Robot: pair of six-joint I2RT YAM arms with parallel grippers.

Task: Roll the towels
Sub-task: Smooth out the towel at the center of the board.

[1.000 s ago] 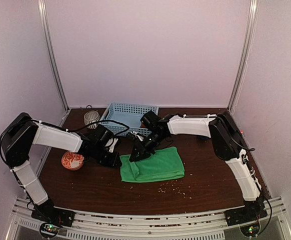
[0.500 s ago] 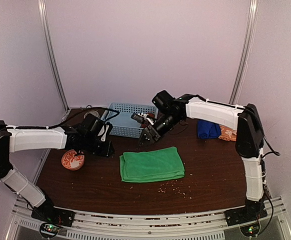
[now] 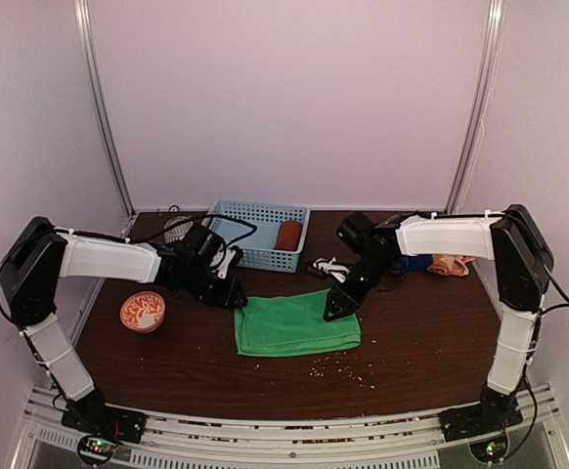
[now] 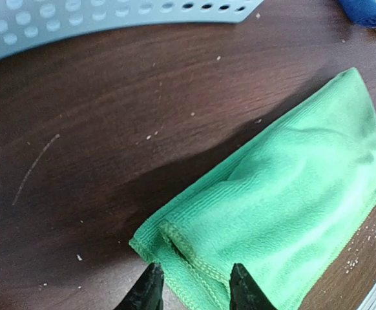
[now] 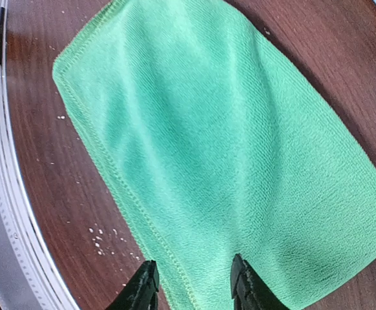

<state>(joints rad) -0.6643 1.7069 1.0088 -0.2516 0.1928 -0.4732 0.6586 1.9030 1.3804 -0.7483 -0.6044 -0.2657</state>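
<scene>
The green towel (image 3: 294,327) lies flat in the middle of the bench (image 3: 421,342), somewhat nearer its front edge. Your left end effector (image 4: 193,292) stands spread over the towel's far left corner, with a finger on each side of the hem. Your right end effector (image 5: 191,289) stands spread over the far right end, with cloth showing between its fingers. By the look of it, neither is pinching anything yet.

The step in hand seems to be taking hold of the far edge to start the roll. Lower both ends evenly and catch every layer (the left corner looks doubled, with a loose fold inside). Close both together, or one side will lead and the roll will go lopsided. Turn the edge over tightly toward the front edge of the bench, keeping the hem straight. Stop short of the crumbs (image 3: 338,368) near the front.

The red towel (image 3: 287,235) sits in the basket (image 3: 250,217) at the back edge. The blue towel (image 3: 416,262) and the orange towel (image 3: 449,264) wait toward the back right corner.
</scene>
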